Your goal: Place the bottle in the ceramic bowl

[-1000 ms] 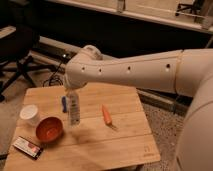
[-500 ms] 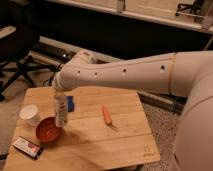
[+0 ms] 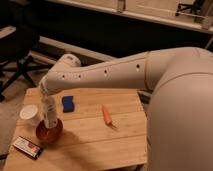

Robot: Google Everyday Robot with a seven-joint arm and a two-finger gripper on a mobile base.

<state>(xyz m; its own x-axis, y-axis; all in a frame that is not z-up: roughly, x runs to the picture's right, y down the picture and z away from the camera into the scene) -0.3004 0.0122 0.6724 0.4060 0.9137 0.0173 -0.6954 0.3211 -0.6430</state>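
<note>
Wooden table (image 3: 90, 142) | end effector (image 3: 46, 95) grasping bottle (image 3: 49, 112) upright over ceramic bowl (image 3: 48, 132)

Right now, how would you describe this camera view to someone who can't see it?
A white robot arm's gripper holds a bottle upright over the ceramic bowl on a wooden table. Nearby lie a white cup, blue sponge, carrot and small packet.

We see a wooden table (image 3: 95, 140) carrying the ceramic bowl (image 3: 48, 132); around it lie a white cup (image 3: 29, 114), dark packet (image 3: 28, 147), blue sponge (image 3: 68, 103) and carrot (image 3: 107, 114), the gripper (image 3: 46, 95) above the bowl.
</note>
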